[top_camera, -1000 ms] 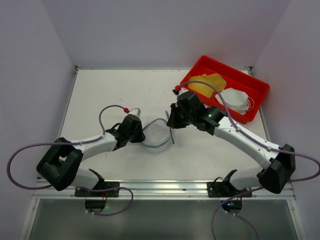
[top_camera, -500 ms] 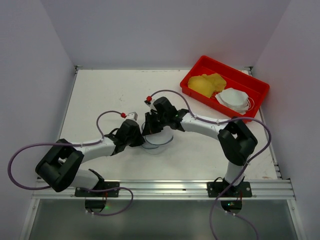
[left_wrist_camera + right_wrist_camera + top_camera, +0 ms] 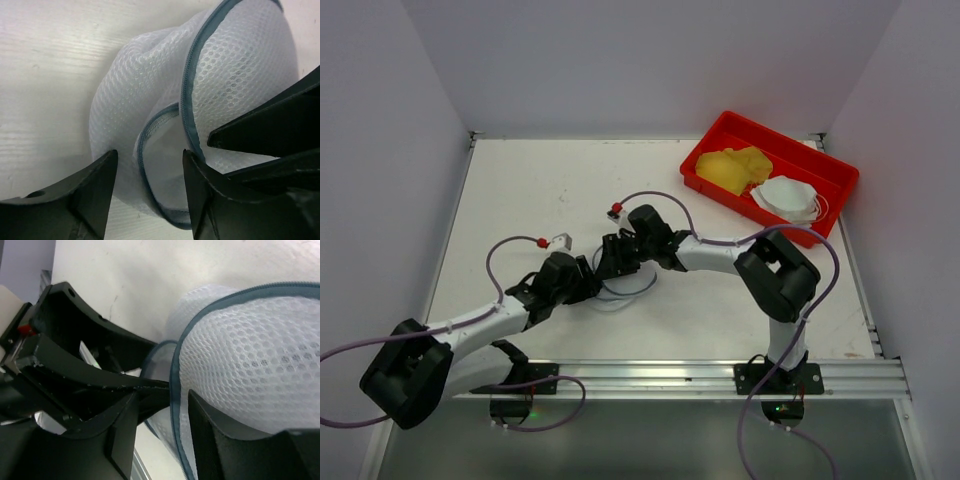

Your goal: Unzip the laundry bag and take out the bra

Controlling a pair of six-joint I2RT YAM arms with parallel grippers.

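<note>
Bag (image 3: pixel 623 291) lay on the table (image 3: pixel 540 190) a little toward 6 o'clock from its centre in the top view, well apart from the red tray (image 3: pixel 838 187) at its 2 o'clock. Both arms met over it: the left gripper (image 3: pixel 586 284) sat at the bag's 9 o'clock and the right gripper (image 3: pixel 612 260) at its 10 o'clock, each about equally close and nearly touching the other. In the left wrist view the left gripper's jaws stood apart with the bag's lower rim between them, not visibly pinched. The right wrist view showed the same of the right gripper, its jaws parted astride the zipper (image 3: pixel 174 371). Being round, the bag had no long axis; it lay flat, so the zipper (image 3: pixel 189 90) showed as an oval ring under the grippers. Its skin was soft, honeycombed white mesh, half see-through, puffed into two shallow bowls edged in grey-blue tape. The bowls gaped, so the zip looked partly undone. No bra could be made out inside.
</note>
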